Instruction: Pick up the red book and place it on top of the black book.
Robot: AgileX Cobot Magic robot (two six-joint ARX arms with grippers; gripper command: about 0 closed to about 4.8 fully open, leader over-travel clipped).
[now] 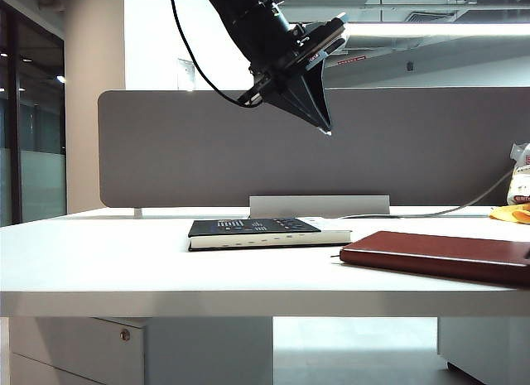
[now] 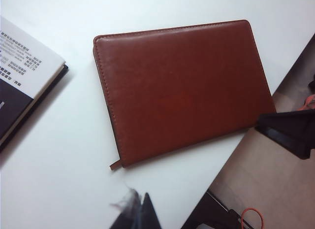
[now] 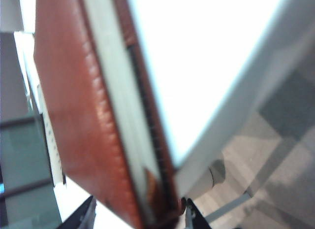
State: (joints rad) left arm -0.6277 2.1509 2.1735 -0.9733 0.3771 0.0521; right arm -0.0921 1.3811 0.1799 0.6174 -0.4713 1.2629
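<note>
Lying flat near the table [image 1: 99, 261] edge, beside the black book [image 1: 257, 229], the red book [image 2: 182, 88] looks stiff, smooth, slippery; grip its overhanging edge. Right gripper [image 3: 140, 214] half open around that edge; left gripper [image 1: 325, 124] hovers, state unclear.

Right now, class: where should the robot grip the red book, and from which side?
Probably the red book by its page-edge side, near the corner at the table edge, coming in level from off the table. It is thin and flat, so a grab from above finds little to pinch. The right gripper has open jaws straddling that edge; the left gripper hangs high above.
</note>
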